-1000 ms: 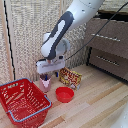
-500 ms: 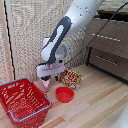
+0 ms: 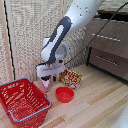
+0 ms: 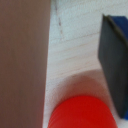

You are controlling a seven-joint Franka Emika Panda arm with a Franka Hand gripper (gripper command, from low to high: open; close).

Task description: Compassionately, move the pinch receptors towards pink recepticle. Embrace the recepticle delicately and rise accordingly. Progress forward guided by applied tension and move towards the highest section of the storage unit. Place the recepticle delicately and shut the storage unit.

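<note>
At the exterior view's left, a red wire basket [image 3: 23, 101] sits on the pale wooden counter [image 3: 95, 107], its rim edged in blue. Just beside it toward the exterior view's right stands the pink recepticle [image 3: 46, 83], upright on the counter, with the white boxy wrist [image 3: 50, 69] of the arm directly above it. The pinch receptors [image 3: 46, 80] reach down over the recepticle, one finger inside it and the other outside its right wall as far as the small picture allows; I cannot tell whether the fingers press on its wall or stand just off it.

Next toward the right, a low red bowl [image 3: 64, 94] rests on the counter near the recepticle but apart from it. Behind the bowl lies a flat packet [image 3: 70, 78] printed in yellow and red. The white-and-grey arm [image 3: 62, 35] rises from the wrist and leans up toward the top of the picture, with a dark cable hanging beside it.

At the exterior view's right stands the storage unit [image 3: 111, 47], dark brown, with long silver bar handles on its drawer fronts. It is well apart from the recepticle.

In the wrist view, a broad blurred brownish-pink surface [image 4: 22, 62] fills one side, very close to the lens. One dark, blue-edged finger [image 4: 112, 62] shows on the opposite side, with pale wood grain between them and the red bowl [image 4: 80, 114] below in the frame.
</note>
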